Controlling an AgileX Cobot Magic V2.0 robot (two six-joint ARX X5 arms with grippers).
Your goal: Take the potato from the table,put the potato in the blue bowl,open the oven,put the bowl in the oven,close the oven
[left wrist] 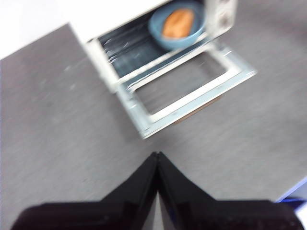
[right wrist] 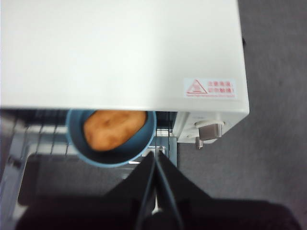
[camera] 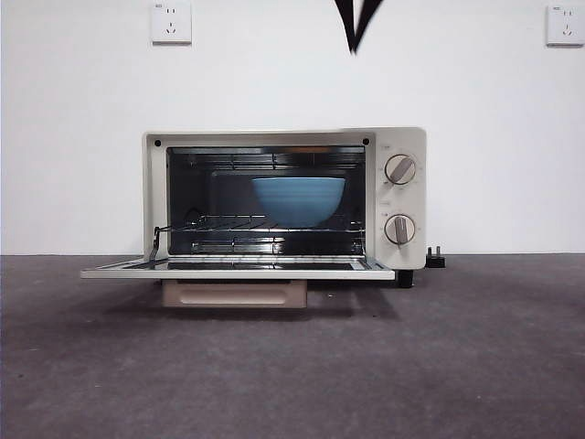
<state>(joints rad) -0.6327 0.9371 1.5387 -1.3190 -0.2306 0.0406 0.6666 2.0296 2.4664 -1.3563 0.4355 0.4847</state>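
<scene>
Although the front view shows the blue bowl (camera: 299,199) plainly on the wire rack (camera: 265,224) inside the oven (camera: 283,201), it hides the potato (right wrist: 114,129) below the bowl's rim; only the two wrist views, looking down, show the potato lying in the bowl. The left wrist view is blurred, so the rack and the knobs (camera: 399,169) are hard to make out there. The oven door (camera: 238,269) hangs fully open and flat, just above the table (camera: 292,366), and its handle (camera: 235,294) shows beneath its front edge. In the right wrist view the bowl sits at the oven's mouth, part under the roof and part out past its edge, toward the knob side. The right gripper (right wrist: 156,154) hovers above the door just in front of the bowl, its fingers pressed together and holding nothing. The left gripper (left wrist: 157,154) hangs well back from the oven over bare table, fingers likewise closed and empty. The front view catches only a black tip (camera: 356,23) at the top edge. The table in front of the door lies open on every side.
</scene>
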